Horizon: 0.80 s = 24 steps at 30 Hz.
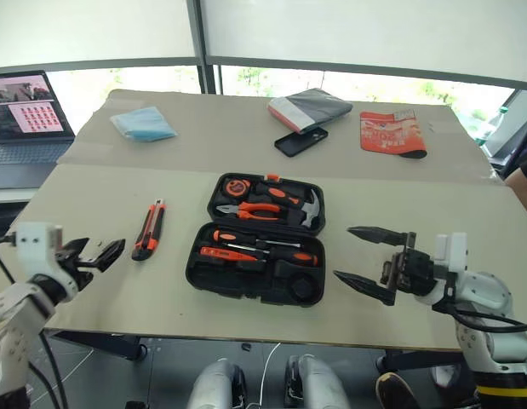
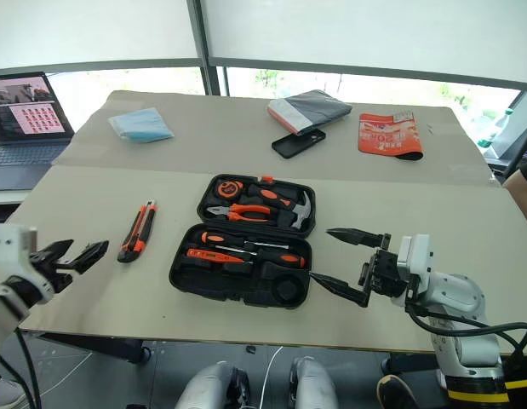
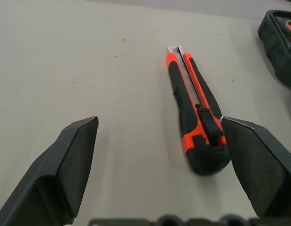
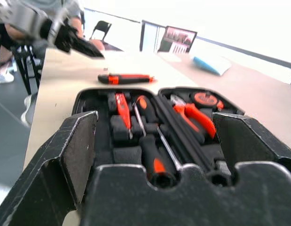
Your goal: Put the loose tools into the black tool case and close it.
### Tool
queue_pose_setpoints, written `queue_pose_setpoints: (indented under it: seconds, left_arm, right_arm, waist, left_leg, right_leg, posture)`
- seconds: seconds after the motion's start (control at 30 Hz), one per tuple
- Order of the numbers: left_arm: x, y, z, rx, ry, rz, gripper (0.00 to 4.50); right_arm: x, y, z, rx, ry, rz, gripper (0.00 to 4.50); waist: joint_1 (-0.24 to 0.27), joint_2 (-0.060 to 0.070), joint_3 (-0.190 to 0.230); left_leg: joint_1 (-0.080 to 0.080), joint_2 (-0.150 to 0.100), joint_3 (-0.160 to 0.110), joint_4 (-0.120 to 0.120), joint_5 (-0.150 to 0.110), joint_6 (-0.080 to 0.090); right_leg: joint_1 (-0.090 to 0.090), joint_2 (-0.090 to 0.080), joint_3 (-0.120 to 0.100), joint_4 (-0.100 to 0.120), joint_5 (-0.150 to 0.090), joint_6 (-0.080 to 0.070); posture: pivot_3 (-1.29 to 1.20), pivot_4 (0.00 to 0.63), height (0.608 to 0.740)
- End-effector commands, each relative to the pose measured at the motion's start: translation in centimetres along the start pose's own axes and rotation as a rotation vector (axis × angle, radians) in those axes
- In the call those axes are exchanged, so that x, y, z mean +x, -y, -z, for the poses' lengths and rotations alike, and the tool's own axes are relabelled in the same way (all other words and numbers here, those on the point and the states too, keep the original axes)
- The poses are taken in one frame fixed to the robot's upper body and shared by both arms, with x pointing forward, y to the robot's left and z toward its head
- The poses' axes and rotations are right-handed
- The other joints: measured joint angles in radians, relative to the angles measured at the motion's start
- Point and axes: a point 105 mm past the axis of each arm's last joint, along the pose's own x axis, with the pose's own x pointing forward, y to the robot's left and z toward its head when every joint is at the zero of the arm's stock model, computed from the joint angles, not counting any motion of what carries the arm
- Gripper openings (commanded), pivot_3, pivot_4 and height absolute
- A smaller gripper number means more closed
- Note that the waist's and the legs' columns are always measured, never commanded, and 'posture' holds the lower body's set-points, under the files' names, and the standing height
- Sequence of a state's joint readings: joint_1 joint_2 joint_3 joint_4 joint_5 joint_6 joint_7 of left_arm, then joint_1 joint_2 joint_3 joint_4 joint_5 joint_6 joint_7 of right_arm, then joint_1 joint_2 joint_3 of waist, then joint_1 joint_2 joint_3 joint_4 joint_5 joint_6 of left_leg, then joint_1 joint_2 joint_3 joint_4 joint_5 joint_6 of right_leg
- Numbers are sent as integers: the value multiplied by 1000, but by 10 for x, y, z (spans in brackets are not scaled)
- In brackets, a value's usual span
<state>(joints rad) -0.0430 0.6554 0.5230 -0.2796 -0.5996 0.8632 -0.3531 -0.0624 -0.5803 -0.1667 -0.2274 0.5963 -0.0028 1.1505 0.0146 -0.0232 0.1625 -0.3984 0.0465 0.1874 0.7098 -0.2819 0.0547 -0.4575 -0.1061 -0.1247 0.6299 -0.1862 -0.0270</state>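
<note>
The knife (image 1: 149, 229), at the case's (image 1: 256, 239) nine o'clock, looked light, rigid, best pinched mid-handle; both tools, left (image 1: 99, 253) and right (image 1: 369, 260), were released.

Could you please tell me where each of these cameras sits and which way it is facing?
Left and right eye views: on the head, looking forward and down at the table, the open black tool case and both arms.
Left wrist view: along the left gripper, jaws open, toward the utility knife.
Right wrist view: along the right gripper, jaws open, across the case toward the left gripper.
Shared: all four show the knife and the case.
</note>
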Motion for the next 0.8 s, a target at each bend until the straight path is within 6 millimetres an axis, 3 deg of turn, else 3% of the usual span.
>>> queue_pose_setpoints:
  seconds: [0.03,0.17,0.43,0.47,0.6,0.67,0.7,0.8]
  left_arm:
    - [22,11,-2,12,-49,-60,4444]
    - [59,35,-2,8,-79,-14,4444]
    - [73,33,21,25,-157,-74,4444]
    - [73,32,24,34,-162,-88,3929]
    - [69,33,29,35,-181,-68,2750]
    - [68,33,27,45,-167,-57,1905]
    - [68,34,19,53,-125,-30,1697]
    - [63,47,-23,91,103,130,1697]
  right_arm:
    - [7,0,-11,-25,40,-5,4500]
    - [13,0,-11,-20,44,-12,4500]
    - [17,6,-17,-40,50,-18,4500]
    - [17,7,-17,-42,49,-19,4500]
    - [16,10,-20,-50,45,-6,4500]
    - [16,10,-20,-47,43,-5,4500]
    - [16,11,-20,-47,40,-6,4500]
    - [15,11,-21,-49,34,-5,4500]
  waist:
    - [-1,0,0]
    - [-2,0,0]
    - [-9,0,0]
    - [-9,0,0]
    - [-9,0,0]
    - [-9,0,0]
    - [-8,0,0]
    - [-6,0,0]
  left_leg:
    - [0,0,0,0,0,0]
    - [1,-1,3,0,1,-1]
    - [5,-1,5,-2,1,-2]
    - [7,-1,5,-3,2,-3]
    - [9,-1,6,-6,2,-3]
    - [9,-1,6,-8,2,-4]
    - [10,-1,6,-8,2,-4]
    - [9,-1,7,-9,2,-4]
  right_leg:
    - [0,1,0,0,0,0]
    - [1,2,0,1,0,0]
    - [1,3,2,2,0,-1]
    - [2,1,3,2,0,-1]
    - [2,-2,4,2,0,-1]
    - [2,-2,4,1,-1,-1]
    - [2,-2,4,1,-1,-2]
    - [1,-2,3,1,-1,-2]
  posture:
    - [0,150,740]
    - [0,150,740]
    - [0,150,740]
    - [0,150,740]
    - [0,150,740]
    - [0,150,740]
    - [0,150,740]
    - [0,150,740]
